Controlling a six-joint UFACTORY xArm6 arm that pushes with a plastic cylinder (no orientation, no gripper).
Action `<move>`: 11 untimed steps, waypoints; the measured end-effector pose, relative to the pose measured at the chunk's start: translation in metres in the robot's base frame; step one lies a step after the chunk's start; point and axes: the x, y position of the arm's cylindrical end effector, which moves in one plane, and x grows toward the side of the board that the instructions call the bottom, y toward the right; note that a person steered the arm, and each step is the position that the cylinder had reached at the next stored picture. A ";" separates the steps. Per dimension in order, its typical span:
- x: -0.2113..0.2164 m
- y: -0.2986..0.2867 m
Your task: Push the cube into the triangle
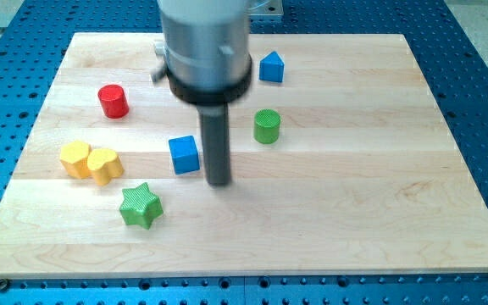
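The blue cube [184, 155] sits on the wooden board a little left of centre. The blue triangle block [270, 67] lies near the view's top, right of the arm's body. My tip [219, 181] is the lower end of the dark rod, just to the right of the cube and slightly below it, very close to its right face; I cannot tell if they touch. The arm's grey body [206, 51] hides part of the board's top centre.
A red cylinder [113, 101] stands at the upper left. A green cylinder [267, 126] stands right of the rod. Two yellow blocks [75, 158] [104, 165] lie side by side at the left. A green star [140, 206] lies below the cube.
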 end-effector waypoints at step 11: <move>-0.195 0.085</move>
